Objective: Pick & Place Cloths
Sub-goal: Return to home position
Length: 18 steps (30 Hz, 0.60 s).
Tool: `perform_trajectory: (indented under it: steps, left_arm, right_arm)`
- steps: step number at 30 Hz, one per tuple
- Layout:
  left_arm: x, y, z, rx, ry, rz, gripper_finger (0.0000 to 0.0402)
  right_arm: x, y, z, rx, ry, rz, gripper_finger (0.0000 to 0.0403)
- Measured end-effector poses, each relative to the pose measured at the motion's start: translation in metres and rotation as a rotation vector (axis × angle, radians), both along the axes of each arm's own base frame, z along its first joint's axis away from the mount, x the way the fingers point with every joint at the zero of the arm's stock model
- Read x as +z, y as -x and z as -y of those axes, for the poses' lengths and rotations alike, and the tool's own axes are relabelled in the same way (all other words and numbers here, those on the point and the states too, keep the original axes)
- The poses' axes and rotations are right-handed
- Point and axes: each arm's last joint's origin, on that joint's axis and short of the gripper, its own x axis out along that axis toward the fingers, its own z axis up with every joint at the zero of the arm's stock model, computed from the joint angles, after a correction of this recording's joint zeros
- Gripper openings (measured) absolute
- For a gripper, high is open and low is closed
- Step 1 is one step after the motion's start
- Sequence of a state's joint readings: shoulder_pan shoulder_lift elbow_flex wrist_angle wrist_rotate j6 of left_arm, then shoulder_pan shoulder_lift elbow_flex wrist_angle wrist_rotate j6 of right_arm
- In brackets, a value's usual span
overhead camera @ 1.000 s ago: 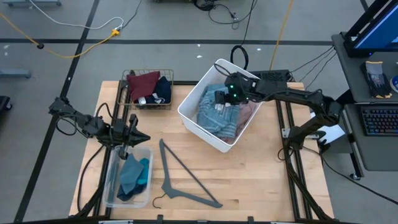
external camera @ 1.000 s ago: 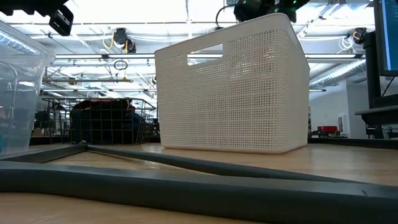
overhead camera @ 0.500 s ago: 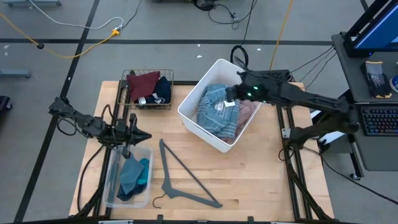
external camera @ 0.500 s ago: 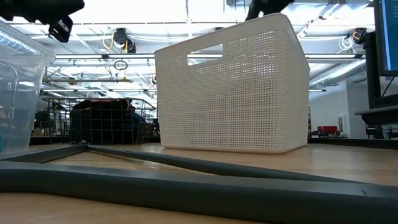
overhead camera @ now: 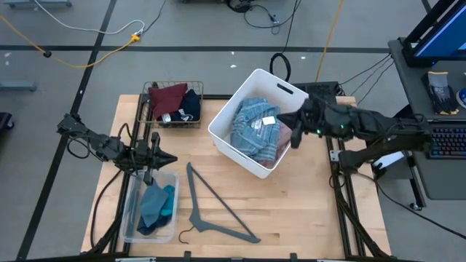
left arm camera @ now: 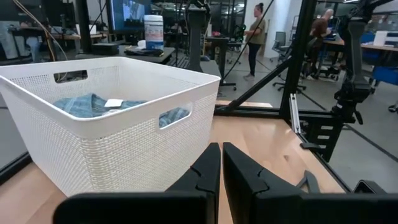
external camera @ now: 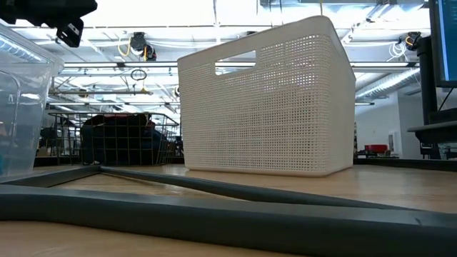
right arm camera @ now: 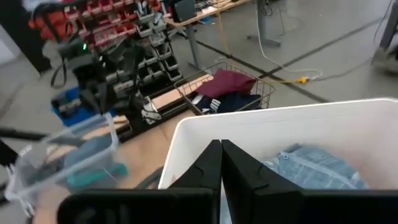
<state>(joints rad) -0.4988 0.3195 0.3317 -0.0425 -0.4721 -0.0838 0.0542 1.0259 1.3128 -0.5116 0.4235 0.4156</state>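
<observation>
A light-blue ribbed cloth (overhead camera: 253, 124) with a white tag lies in the white bin (overhead camera: 227, 135), and a pink cloth (overhead camera: 286, 135) lies beside it. The bin also shows in the left wrist view (left arm camera: 93, 134) and the right wrist view (right arm camera: 292, 124). A wire basket (overhead camera: 172, 104) holds a maroon cloth (overhead camera: 168, 98) and a dark navy one (overhead camera: 191, 105). Teal and blue pieces (overhead camera: 156, 204) lie in a clear tub (overhead camera: 131, 218). My right gripper (overhead camera: 293, 135) hovers at the bin's right rim, shut and empty (right arm camera: 221, 158). Above the tub's far end, my left gripper (overhead camera: 170, 159) is shut and empty (left arm camera: 221, 163).
A grey hanger (overhead camera: 215, 207) lies flat on the table between the tub and the bin, and runs across the low view's foreground (external camera: 214, 191). Bare wood lies near the front right corner (overhead camera: 306, 211). People stand in the room beyond the table (left arm camera: 255, 37).
My right gripper has drawn back from over the light-blue cloth in the bin toward the table's right edge, to the bin's right rim. The cloth and its white tag now lie uncovered in the bin.
</observation>
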Motion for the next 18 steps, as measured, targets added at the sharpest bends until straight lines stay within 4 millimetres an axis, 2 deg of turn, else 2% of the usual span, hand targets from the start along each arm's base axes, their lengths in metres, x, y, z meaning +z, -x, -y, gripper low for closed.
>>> perform_trajectory:
  steps: [9, 14, 18]
  left_arm:
    - [0.0, 0.0, 0.0, -0.001, -0.025, 0.001, 0.0019]
    - [0.0, 0.0, 0.0, -0.001, -0.029, 0.001, 0.0019]
    - [0.0, 0.0, 0.0, -0.001, -0.037, 0.001, 0.0019]
  right_arm:
    - [-0.011, 0.006, -0.038, 0.099, 0.097, -0.104, 0.0001]
    - [-0.035, 0.014, -0.047, 0.158, 0.102, -0.152, 0.0001]
    - [-0.058, 0.027, -0.043, 0.159, 0.088, -0.18, 0.0001]
